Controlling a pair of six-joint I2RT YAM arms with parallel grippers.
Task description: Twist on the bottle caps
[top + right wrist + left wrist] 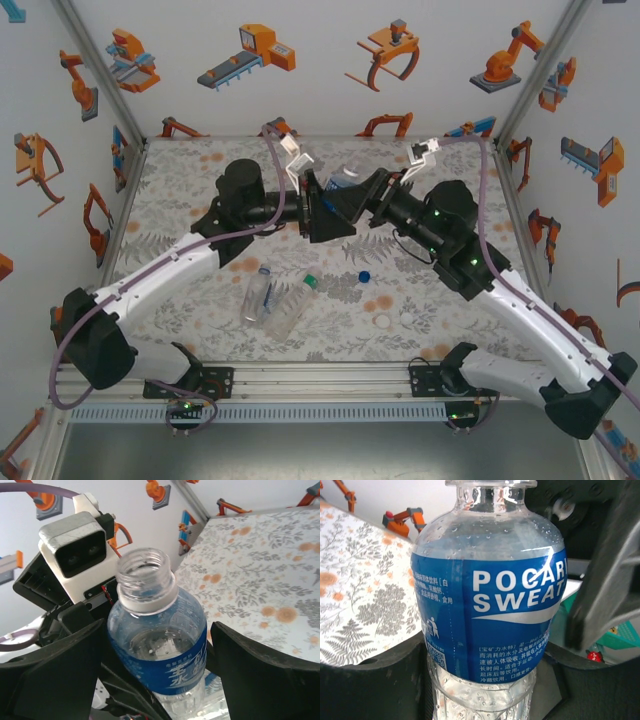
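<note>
A clear bottle with a blue label [345, 182] is held upright between my two grippers, high above the table's middle back. Its mouth [145, 567] is open, with no cap on it. My left gripper [482, 650] is shut on its lower body [485, 605], a finger pressing each side. My right gripper [157, 630] is open around the same bottle [160, 650], its fingers [250, 670] a little clear of the label. Two more clear bottles [257, 293] [290, 305] lie on the table nearer the front, one wearing a green cap [311, 281]. Two white caps [383, 321] [407, 316] lie loose at front right.
A small blue round piece [364, 276] lies on the patterned table [180, 190] right of the lying bottles. Walls with robot pictures close in the back and both sides. The left gripper [322, 205] and right gripper [375, 200] nearly meet over the middle.
</note>
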